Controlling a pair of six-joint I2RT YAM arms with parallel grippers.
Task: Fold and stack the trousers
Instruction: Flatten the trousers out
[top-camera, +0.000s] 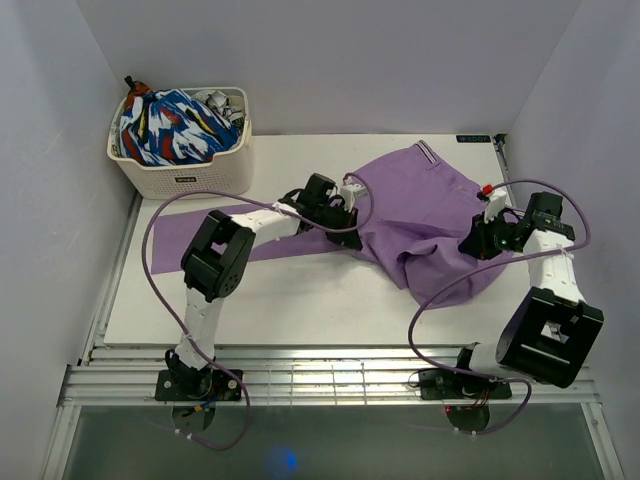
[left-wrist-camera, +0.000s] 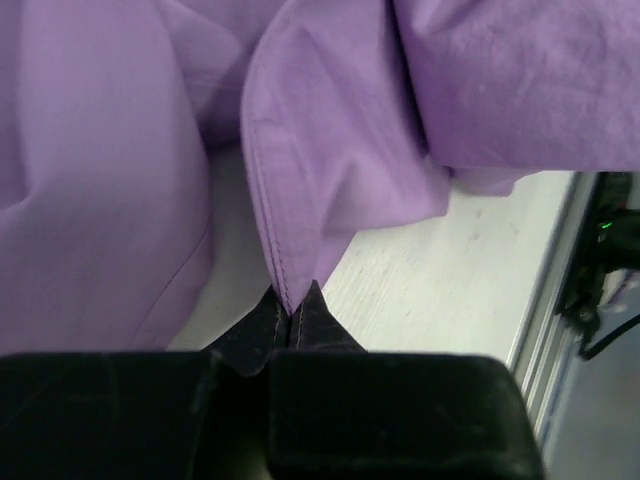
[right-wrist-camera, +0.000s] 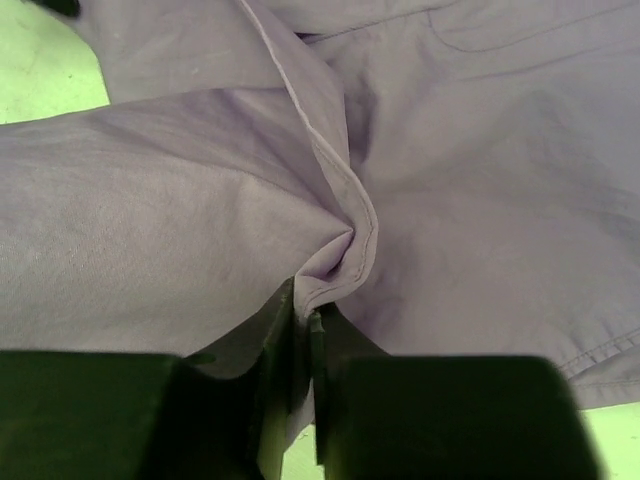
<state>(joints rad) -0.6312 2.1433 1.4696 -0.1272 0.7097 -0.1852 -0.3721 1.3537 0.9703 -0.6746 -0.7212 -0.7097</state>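
The purple trousers (top-camera: 425, 200) lie bunched on the right half of the desk (top-camera: 300, 310), one leg stretched flat toward the left edge. The left gripper (left-wrist-camera: 291, 312) is closed tight on a stitched hem near the desk's middle. The right gripper (right-wrist-camera: 308, 318) pinches a fold of cloth close to the right edge. Bare desk shows along the near edge. A basket (top-camera: 190, 180) of clothes (top-camera: 175, 128) stands in the far left corner.

Your left arm (top-camera: 215, 255) up from its base, forearm angled right, your left gripper (left-wrist-camera: 293, 305) pinched tight on a trousers (left-wrist-camera: 330, 150) hem, your right arm (top-camera: 548, 335) doubled inward, your right gripper (right-wrist-camera: 305, 312) clamped on a bunched fold
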